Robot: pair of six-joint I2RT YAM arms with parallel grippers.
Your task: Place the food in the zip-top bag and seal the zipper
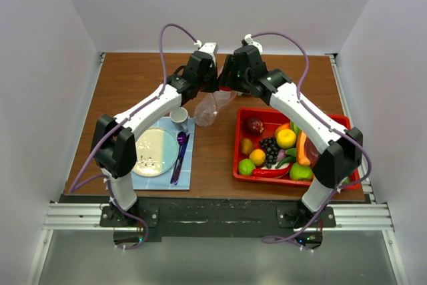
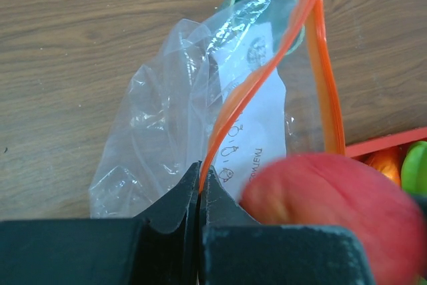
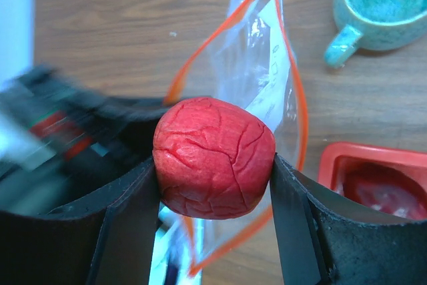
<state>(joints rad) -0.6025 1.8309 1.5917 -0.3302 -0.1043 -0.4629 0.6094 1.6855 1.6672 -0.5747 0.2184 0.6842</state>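
Observation:
The clear zip-top bag [image 1: 208, 109] hangs upright between the two arms, its mouth held apart. My left gripper [image 2: 199, 178] is shut on the near side of the orange zipper [image 2: 267, 71]. A wrinkled red round fruit [image 3: 213, 158] sits between the fingers of my right gripper [image 3: 215, 162], touching both pads, directly over the bag's open mouth [image 3: 257, 65]. The same fruit [image 2: 333, 198] shows blurred beside my left fingers. The rest of the food [image 1: 277, 148] lies in the red tray [image 1: 244, 168]: dark grapes, yellow, orange and green fruits, a red chili.
A teal cup [image 3: 380, 5] stands on the wooden table just right of the bag. A pale plate [image 1: 155, 151] and a purple spoon [image 1: 181, 148] lie on a blue mat [image 1: 187, 177] at the near left. White walls close in the table.

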